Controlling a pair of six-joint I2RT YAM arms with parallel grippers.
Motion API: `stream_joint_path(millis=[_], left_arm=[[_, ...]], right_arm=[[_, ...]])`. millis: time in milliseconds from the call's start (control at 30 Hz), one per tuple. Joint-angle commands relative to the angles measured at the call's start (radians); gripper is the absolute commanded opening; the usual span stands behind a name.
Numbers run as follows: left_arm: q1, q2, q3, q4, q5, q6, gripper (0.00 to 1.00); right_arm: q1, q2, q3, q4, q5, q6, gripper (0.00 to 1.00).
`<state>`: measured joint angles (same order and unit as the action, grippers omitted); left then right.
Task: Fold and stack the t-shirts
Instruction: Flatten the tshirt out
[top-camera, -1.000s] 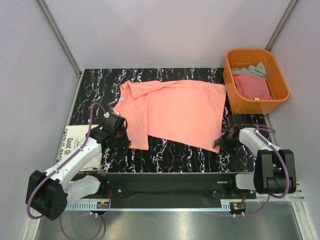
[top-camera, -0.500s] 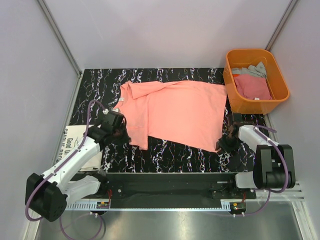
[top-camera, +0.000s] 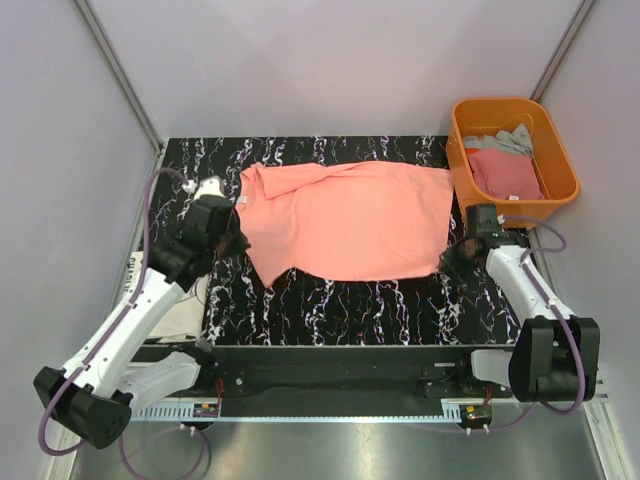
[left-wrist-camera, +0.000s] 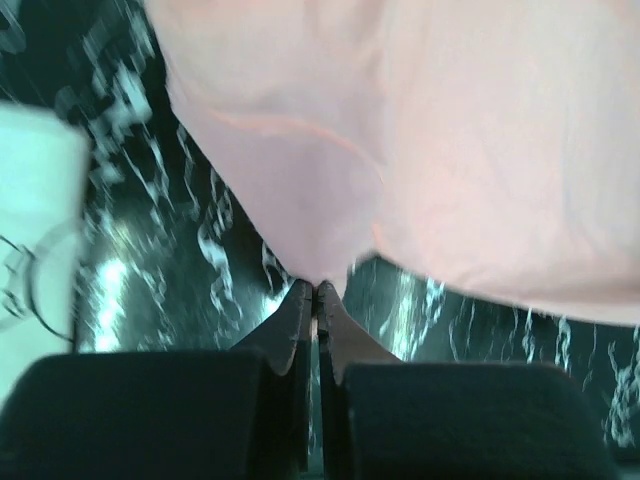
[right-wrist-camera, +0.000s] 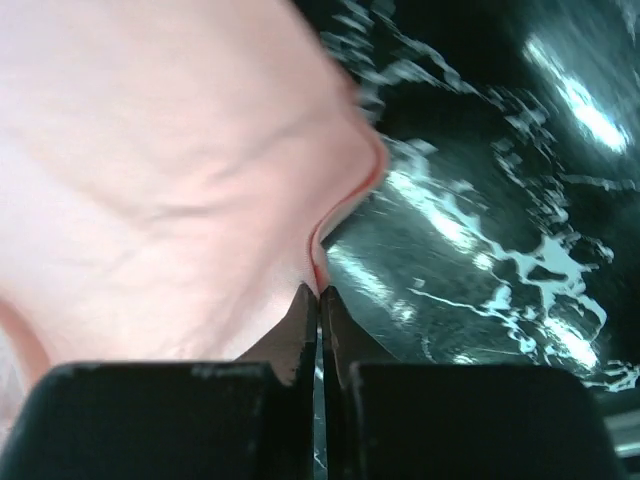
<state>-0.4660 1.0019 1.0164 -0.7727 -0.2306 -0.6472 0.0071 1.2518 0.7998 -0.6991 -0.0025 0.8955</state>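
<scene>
A salmon-pink t-shirt (top-camera: 350, 218) lies spread across the black marbled table (top-camera: 340, 305). My left gripper (top-camera: 238, 243) is shut on the shirt's near-left edge; the left wrist view shows the cloth (left-wrist-camera: 400, 130) pinched at the fingertips of that gripper (left-wrist-camera: 316, 290). At the shirt's near-right corner my right gripper (top-camera: 453, 262) is also shut. In the right wrist view the hem (right-wrist-camera: 150, 170) is folded between the tips of the right gripper (right-wrist-camera: 319, 292). A white t-shirt (left-wrist-camera: 38, 180) lies on the table's near-left corner, partly under the left arm.
An orange tub (top-camera: 560, 160) stands at the back right, just beyond the right arm. It holds a deeper pink t-shirt (top-camera: 505, 172) and a grey one (top-camera: 505, 140). Grey walls close in the table on both sides and at the back.
The right gripper has shut on the shirt's near-right corner. Both arms have moved away from their bases, drawing the shirt's near edge toward the back.
</scene>
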Motion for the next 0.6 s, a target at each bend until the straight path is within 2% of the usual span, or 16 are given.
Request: stream_joint_path(millis=[0, 100, 333, 400, 567], left_arm=[[0.004, 0.039, 0.193, 0.044, -0.240, 0.134, 0.00], [0.016, 0.084, 0.296, 0.096, -0.317, 0.245, 0.00], [0.046, 0.182, 0.710, 0.248, -0.326, 0.445, 0.00], [0.044, 0.179, 0.807, 0.317, -0.268, 0.503, 0.00], [0.043, 0.112, 0.919, 0.455, -0.078, 0.570, 0.00]], right_arm=[[-0.001, -0.043, 0.180, 0.021, 0.027, -0.117, 0.00], [-0.001, -0.043, 0.347, -0.035, 0.036, -0.197, 0.00], [-0.001, -0.113, 0.654, -0.233, 0.044, -0.322, 0.00], [-0.001, -0.152, 0.760, -0.293, 0.029, -0.348, 0.00], [-0.001, -0.271, 0.923, -0.332, 0.004, -0.426, 0.00]])
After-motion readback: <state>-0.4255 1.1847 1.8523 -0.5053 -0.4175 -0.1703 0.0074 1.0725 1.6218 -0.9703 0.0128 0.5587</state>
